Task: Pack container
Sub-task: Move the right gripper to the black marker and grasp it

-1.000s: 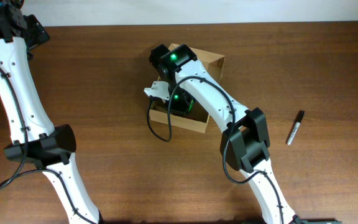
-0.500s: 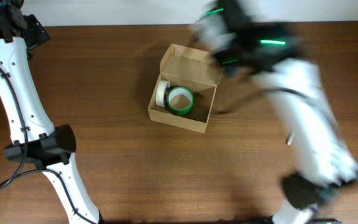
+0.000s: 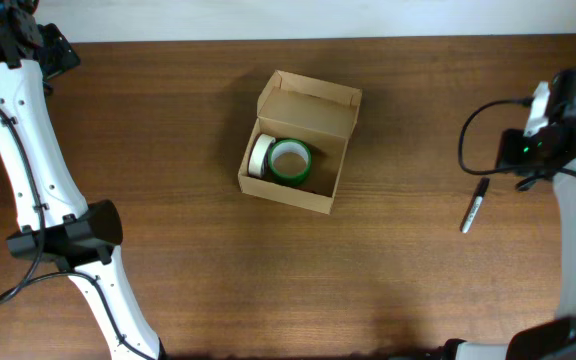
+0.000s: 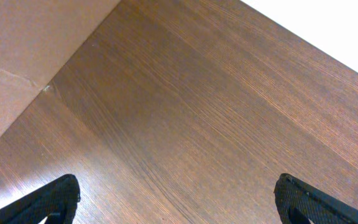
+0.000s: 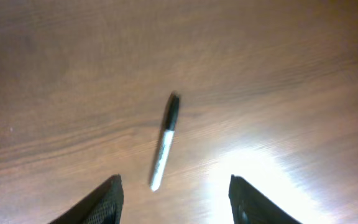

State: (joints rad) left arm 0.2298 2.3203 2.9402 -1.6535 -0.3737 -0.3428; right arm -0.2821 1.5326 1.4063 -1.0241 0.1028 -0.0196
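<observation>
The container (image 3: 286, 194) is a light-brown cardboard box in the middle of the table, its flap lid (image 3: 311, 108) standing open at the far side. A green tape roll (image 3: 290, 161) and a white tape roll (image 3: 259, 153) lie inside it. My right gripper (image 3: 508, 162) is open and empty at the right of the table, well above a black-and-white marker (image 3: 475, 205). In the right wrist view the marker (image 5: 165, 140) lies ahead of the open jaws (image 5: 176, 193). My left gripper (image 4: 179, 200) is open and empty over bare wood, at the far left corner in the overhead view (image 3: 8, 35).
The white back edge of the table (image 4: 328, 37) shows in the left wrist view, along with a flat brown surface (image 4: 23, 43) at the upper left. The left arm (image 3: 38, 170) stretches along the table's left side.
My right arm has left the box and swung to the right, over the marker. The green and white tape rolls now show uncovered inside the box. The left arm has not moved.
</observation>
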